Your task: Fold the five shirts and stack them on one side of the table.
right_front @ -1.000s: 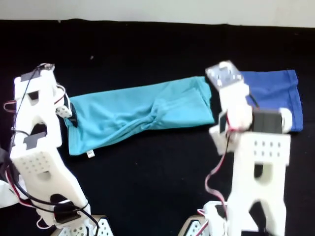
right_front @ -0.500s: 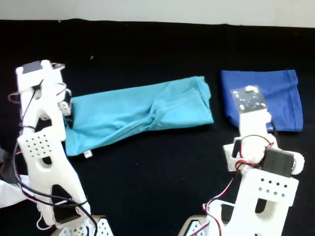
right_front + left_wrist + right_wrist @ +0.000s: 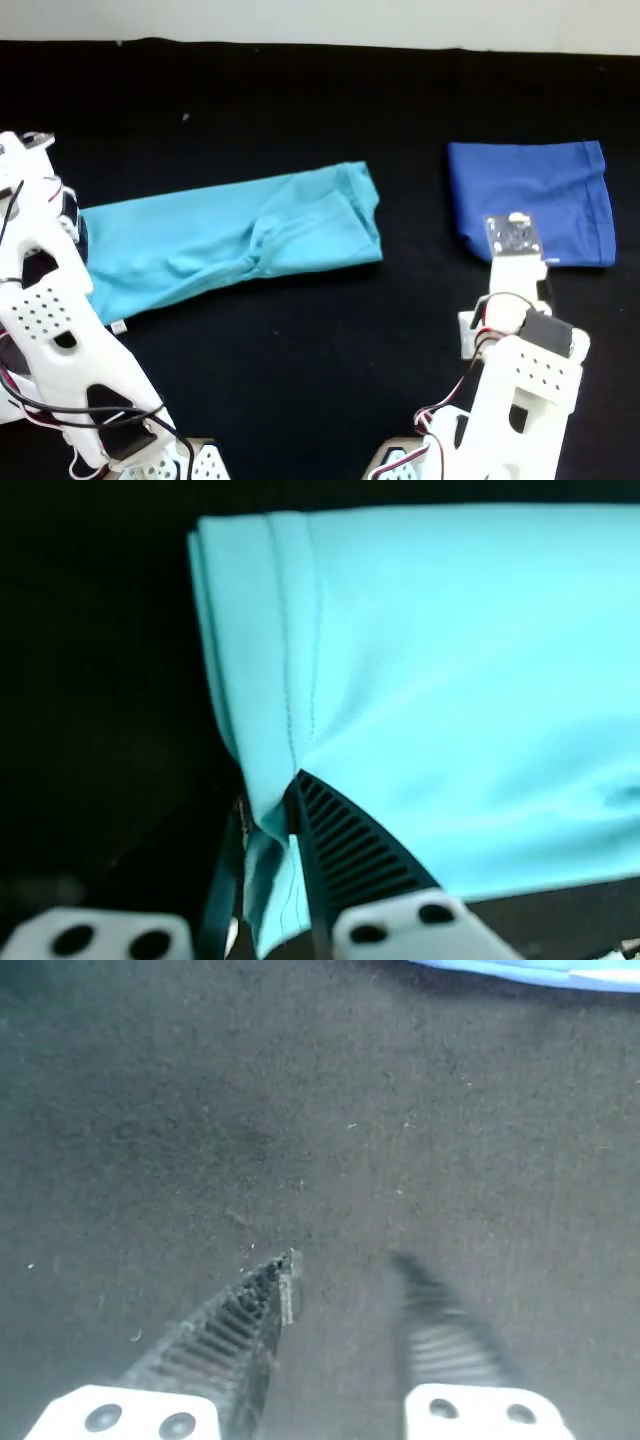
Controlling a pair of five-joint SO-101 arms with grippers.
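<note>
The left gripper (image 3: 268, 815) is clenched on the hemmed end of the teal shirt (image 3: 230, 245), which lies on the black table (image 3: 300, 90) with its long axis running from 8 o'clock toward 2 o'clock in the high view, the pinched end at 9 o'clock. The right gripper (image 3: 345, 1260) hangs released over bare table at 5 o'clock, the folded blue shirt (image 3: 530, 200) at 12 o'clock from it. The teal shirt's free end lies toward 10 o'clock from those jaws, so the right arm is the nearer to it
</note>
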